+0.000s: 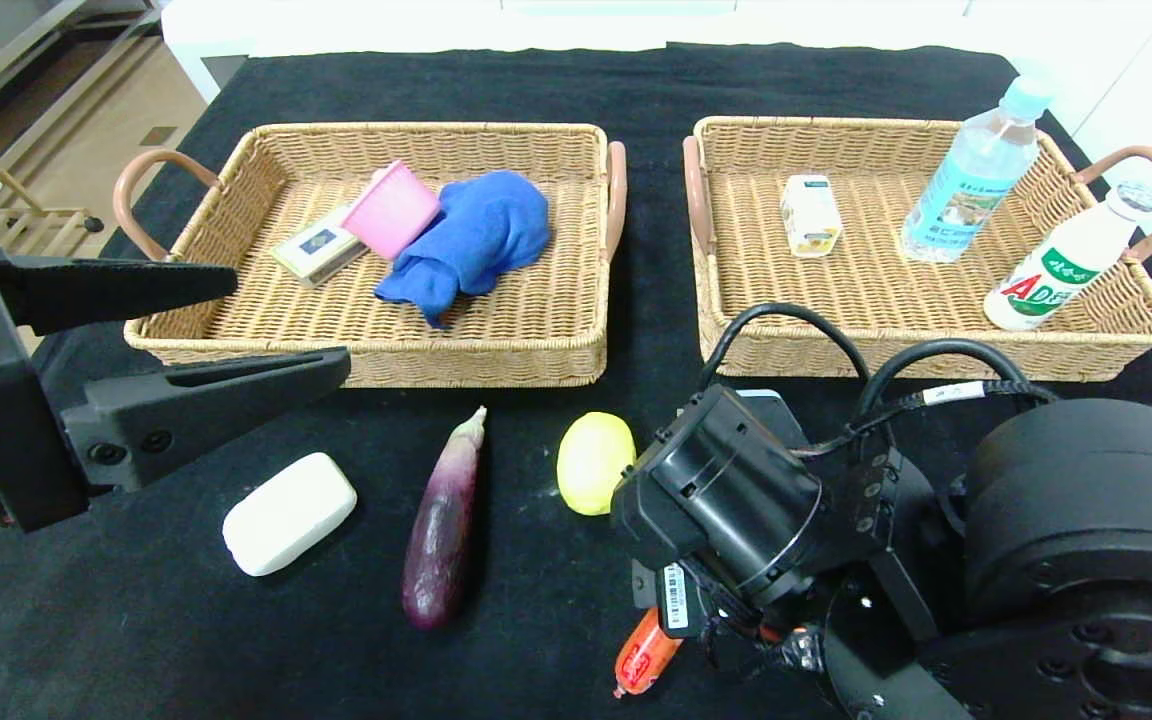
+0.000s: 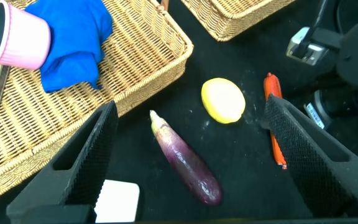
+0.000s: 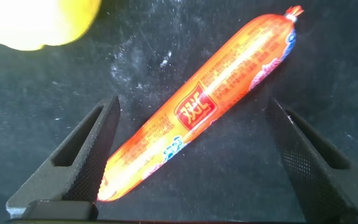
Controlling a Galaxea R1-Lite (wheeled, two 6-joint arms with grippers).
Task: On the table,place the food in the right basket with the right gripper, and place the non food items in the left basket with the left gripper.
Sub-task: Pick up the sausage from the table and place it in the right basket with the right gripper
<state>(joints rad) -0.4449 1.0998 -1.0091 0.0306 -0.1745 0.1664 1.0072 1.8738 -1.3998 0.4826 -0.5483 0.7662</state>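
Note:
An orange sausage (image 3: 197,112) lies on the black table, also seen in the head view (image 1: 646,655). My right gripper (image 3: 192,104) is open, low over it, with one finger on each side of the sausage. A yellow lemon (image 1: 594,462), a purple eggplant (image 1: 444,520) and a white soap bar (image 1: 289,512) lie in front of the baskets. My left gripper (image 1: 291,322) is open and empty, held above the table at the front left corner of the left basket (image 1: 376,360). Its wrist view shows the eggplant (image 2: 185,158) between its fingers.
The left basket holds a blue cloth (image 1: 471,240), a pink cup (image 1: 391,208) and a card box (image 1: 316,247). The right basket (image 1: 936,355) holds a small carton (image 1: 811,213), a water bottle (image 1: 976,170) and a white milk bottle (image 1: 1066,262).

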